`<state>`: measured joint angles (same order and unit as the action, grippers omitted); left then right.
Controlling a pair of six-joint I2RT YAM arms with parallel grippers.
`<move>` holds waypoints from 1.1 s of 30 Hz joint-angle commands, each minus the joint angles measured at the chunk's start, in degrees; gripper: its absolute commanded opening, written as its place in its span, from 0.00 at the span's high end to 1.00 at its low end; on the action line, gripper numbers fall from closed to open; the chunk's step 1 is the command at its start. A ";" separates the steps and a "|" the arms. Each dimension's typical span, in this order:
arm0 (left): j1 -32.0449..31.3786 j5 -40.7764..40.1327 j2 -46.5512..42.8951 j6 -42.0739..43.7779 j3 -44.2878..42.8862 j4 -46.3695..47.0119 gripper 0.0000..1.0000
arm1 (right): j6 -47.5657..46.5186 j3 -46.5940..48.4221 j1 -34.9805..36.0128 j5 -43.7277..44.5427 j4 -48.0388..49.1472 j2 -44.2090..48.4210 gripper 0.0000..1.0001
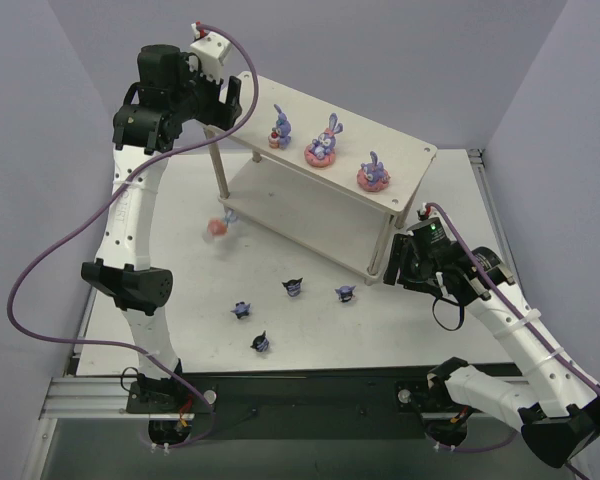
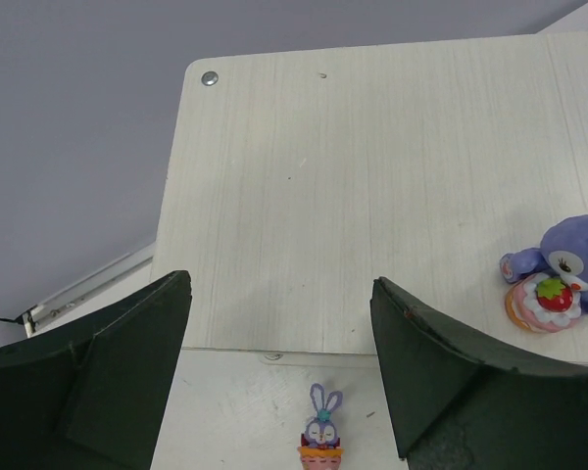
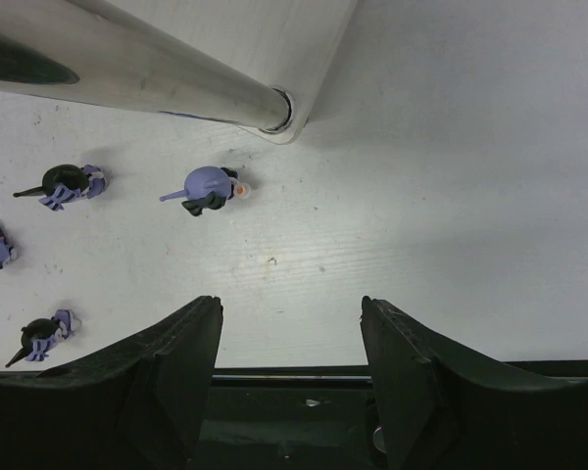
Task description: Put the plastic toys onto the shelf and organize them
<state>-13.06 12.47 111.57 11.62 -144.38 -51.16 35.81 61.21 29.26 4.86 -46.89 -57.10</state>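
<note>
The pale wooden shelf (image 1: 405,155) stands at the back of the table. Three purple rabbits (image 1: 323,143) stand in a row on its top board. A fourth rabbit on an orange base (image 1: 218,226) is on the table by the shelf's left front leg, blurred. It also shows in the left wrist view (image 2: 321,443). Four dark blue figures (image 1: 294,287) lie on the table in front of the shelf. My left gripper (image 1: 232,108) is open and empty above the shelf's left corner (image 2: 372,176). My right gripper (image 1: 392,268) is open and empty by the shelf's right front leg (image 3: 176,83), near one blue figure (image 3: 211,189).
One rabbit with a strawberry cake base (image 2: 559,279) stands right of the left fingers. More blue figures (image 3: 64,183) lie left of the right gripper. A metal rail (image 1: 110,390) runs along the table's near edge. Grey walls close the back and sides.
</note>
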 commanded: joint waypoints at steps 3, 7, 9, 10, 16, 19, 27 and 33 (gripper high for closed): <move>0.31 -2.88 -0.39 -2.74 -1.09 2.21 0.16 | 0.13 -0.65 -0.34 0.32 -0.30 0.32 0.41; 0.40 -9.21 -9.14 -10.28 10.74 2.72 0.17 | -0.22 -1.00 -0.34 0.59 0.05 0.32 0.41; 0.40 -11.49 -14.25 -15.12 23.91 4.91 0.17 | -0.30 -1.18 -0.25 0.33 0.49 0.24 0.41; 0.49 -12.02 -20.02 -16.26 28.75 8.23 0.17 | -0.22 -1.36 -0.25 0.24 0.75 0.24 0.41; 2.07 -11.32 -38.06 -24.97 57.43 14.25 0.17 | -1.09 -1.62 -0.16 -0.90 1.19 -0.29 0.41; 3.30 -11.16 -41.68 -28.13 64.99 12.66 0.17 | -1.53 -2.06 -0.08 -1.52 1.19 -0.29 0.41; 4.36 -4.75 -40.56 -37.10 84.51 19.32 0.23 | -2.41 -3.20 -0.16 -2.58 1.10 0.76 0.41; 4.45 -4.91 -34.23 -34.30 87.95 27.33 0.32 | -1.89 -4.17 -0.08 -2.58 1.10 2.17 0.41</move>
<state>-9.04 6.39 75.68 -23.35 -54.59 -33.58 34.20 58.02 29.28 2.52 -45.06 -56.47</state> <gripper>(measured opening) 0.700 0.595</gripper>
